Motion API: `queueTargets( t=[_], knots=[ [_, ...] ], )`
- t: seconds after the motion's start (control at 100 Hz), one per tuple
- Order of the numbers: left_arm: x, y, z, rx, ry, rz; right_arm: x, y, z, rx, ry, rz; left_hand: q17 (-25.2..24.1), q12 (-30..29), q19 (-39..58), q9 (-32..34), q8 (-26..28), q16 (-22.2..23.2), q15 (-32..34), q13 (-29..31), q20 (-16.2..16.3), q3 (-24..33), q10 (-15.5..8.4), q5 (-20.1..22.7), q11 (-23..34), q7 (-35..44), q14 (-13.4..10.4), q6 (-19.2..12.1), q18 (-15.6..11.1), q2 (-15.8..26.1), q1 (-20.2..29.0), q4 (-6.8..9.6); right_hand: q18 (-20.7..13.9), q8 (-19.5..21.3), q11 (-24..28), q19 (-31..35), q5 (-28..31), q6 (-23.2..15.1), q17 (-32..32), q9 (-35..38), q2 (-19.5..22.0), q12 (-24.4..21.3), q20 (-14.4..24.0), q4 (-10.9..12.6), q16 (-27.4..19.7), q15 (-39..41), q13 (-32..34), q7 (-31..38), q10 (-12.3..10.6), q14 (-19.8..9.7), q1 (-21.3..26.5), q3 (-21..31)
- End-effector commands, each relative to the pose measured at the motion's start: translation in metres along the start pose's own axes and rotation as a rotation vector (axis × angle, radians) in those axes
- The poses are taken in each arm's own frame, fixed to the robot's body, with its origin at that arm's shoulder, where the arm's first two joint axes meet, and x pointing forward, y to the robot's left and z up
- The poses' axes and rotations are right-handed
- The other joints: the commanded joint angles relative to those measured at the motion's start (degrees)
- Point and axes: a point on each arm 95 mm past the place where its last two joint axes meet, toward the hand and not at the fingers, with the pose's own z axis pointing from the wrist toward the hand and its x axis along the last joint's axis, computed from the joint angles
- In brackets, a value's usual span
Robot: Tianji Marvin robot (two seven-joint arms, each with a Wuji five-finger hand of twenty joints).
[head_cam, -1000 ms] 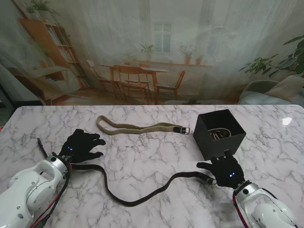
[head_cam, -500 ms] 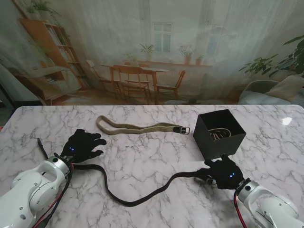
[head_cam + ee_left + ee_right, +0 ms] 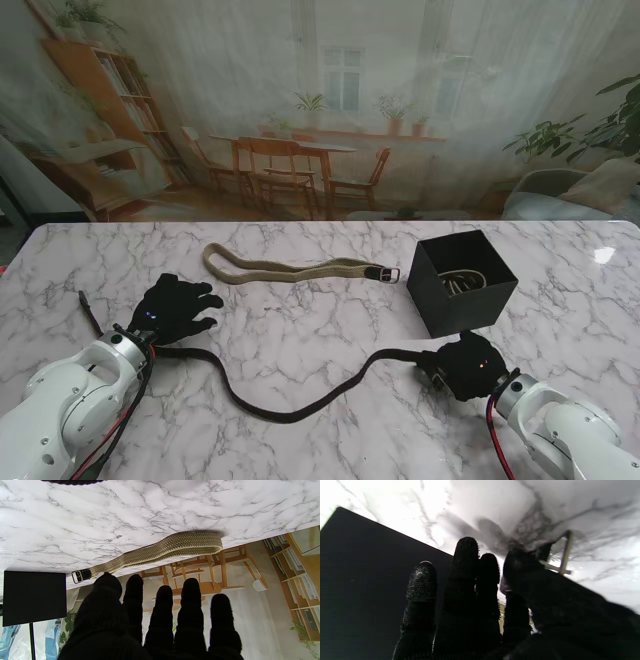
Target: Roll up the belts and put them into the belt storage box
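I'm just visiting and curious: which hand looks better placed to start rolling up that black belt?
The right hand, probably. It sits on the black belt's buckle end, right beside the black box. The left hand rests open at the belt's far end, away from the box.

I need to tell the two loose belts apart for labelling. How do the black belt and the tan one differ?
The black belt is plain dark; the tan belt is a woven khaki braid. The black belt snakes in a loose curve between the left hand and the right hand, which is at its buckle end; the tan belt lies folded double, nearly straight, farther from me, touched by neither hand. Both lie on the marble table, outside the black box.
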Motion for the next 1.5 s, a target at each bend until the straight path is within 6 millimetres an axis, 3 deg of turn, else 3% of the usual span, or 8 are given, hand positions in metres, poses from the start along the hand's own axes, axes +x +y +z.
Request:
queueTargets(
  t=[0.0,0.22,0.42,0.54,0.69,0.96,1.23,1.49],
  knots=[
    [0.001,0.0,0.001,-0.008,0.002,-0.004,0.006,-0.004,0.001,0.001,0.014,0.02,-1.07,0.38,-1.76,0.71,0.62,-0.61,-1.54,-0.35,0.69,-0.51,0.57,0.5,-0.59,0.61,0.86,0.21,2.5,1.7,2.53,-0.34,0.95,0.62,-1.27,1.73,1.96,3.97,0.93,4.3,-3.15,1.13,-0.44,-1.71,1.19,3.6,3.57,-0.37,0.61,-0.41,-0.77,-0.42],
    [0.002,0.001,0.002,-0.011,0.005,-0.006,0.009,-0.003,0.005,-0.013,0.041,-0.005,-1.14,0.39,-1.9,0.79,0.68,-0.6,-1.52,-0.32,0.7,-0.55,0.52,0.73,-0.58,0.84,0.93,0.18,2.53,1.73,2.87,-0.35,3.78,-0.61,0.4,3.7,-2.67,8.16,0.35,13.23,-5.73,6.68,1.13,-2.63,1.77,8.43,8.4,-3.46,-2.6,-1.09,-3.8,-4.16],
    [0.002,0.0,0.002,-0.009,0.006,-0.008,0.01,-0.004,0.006,-0.055,0.03,-0.015,-1.2,0.35,-1.98,0.49,0.61,-0.62,-1.59,-0.49,0.72,-0.68,0.58,0.68,-0.7,0.87,0.81,0.21,2.51,1.87,2.75,-0.38,5.2,3.08,2.25,4.13,3.7,2.08,-2.57,4.17,2.04,5.99,2.41,4.13,1.88,6.53,3.83,1.85,0.96,1.21,-13.14,-4.44],
    [0.002,0.001,0.003,-0.011,0.007,-0.009,0.01,-0.004,0.007,-0.067,0.026,-0.007,-1.23,0.31,-2.04,0.19,0.63,-0.63,-1.61,-0.56,0.72,-0.73,0.62,0.74,-0.8,0.94,0.81,0.12,2.44,1.93,2.64,-0.39,5.9,10.85,1.29,3.67,8.36,-1.05,-4.84,-6.16,4.03,3.93,3.21,1.15,1.55,4.08,-1.75,5.09,4.12,2.08,-14.6,-6.88],
    [0.003,0.001,0.003,-0.012,0.007,-0.012,0.012,-0.006,0.01,-0.066,0.025,0.013,-1.37,0.28,-2.14,-0.08,0.56,-0.65,-1.69,-0.78,0.73,-0.78,0.79,0.62,-0.89,0.86,0.85,0.28,2.53,2.04,2.43,-0.39,8.18,10.18,-1.41,1.57,13.62,-1.4,-7.67,-16.67,3.99,-2.02,2.95,-2.6,-2.58,-1.31,-9.87,15.48,8.28,4.31,-13.75,-10.15],
    [0.003,0.001,0.004,-0.013,0.009,-0.016,0.017,-0.008,0.016,-0.063,0.018,0.052,-1.53,0.25,-2.31,-0.31,0.65,-0.67,-1.75,-0.98,0.77,-0.86,0.8,0.75,-0.95,0.94,0.84,0.26,2.45,2.15,1.92,-0.43,11.78,6.35,-4.47,-2.1,17.5,0.22,-10.05,-18.84,4.06,-9.36,1.33,-2.6,-11.34,-9.76,-16.06,23.68,13.77,9.32,-13.35,-10.26],
    [0.003,0.001,0.004,-0.015,0.012,-0.017,0.02,-0.011,0.021,-0.088,0.011,0.088,-1.66,0.22,-2.49,-0.48,0.79,-0.69,-1.82,-1.17,0.82,-0.85,0.92,0.95,-1.06,1.06,0.87,0.36,2.46,2.15,1.61,-0.46,11.31,6.67,-0.05,0.2,9.01,-0.72,-5.28,-3.84,3.76,-6.88,1.66,-3.81,-7.03,-2.64,-4.63,25.4,7.27,5.32,-8.18,-6.82],
    [0.004,0.002,0.005,-0.013,0.014,-0.02,0.02,-0.01,0.022,-0.136,0.033,0.082,-1.76,0.24,-2.59,-0.57,0.84,-0.69,-1.82,-1.26,0.9,-0.72,0.93,1.0,-1.06,1.12,0.87,0.38,2.43,2.1,1.79,-0.4,6.56,5.47,10.52,4.83,4.41,3.7,-1.68,8.75,5.05,3.45,3.41,-0.95,1.06,9.85,5.6,11.15,-0.71,1.95,-10.28,-2.92]
  ],
)
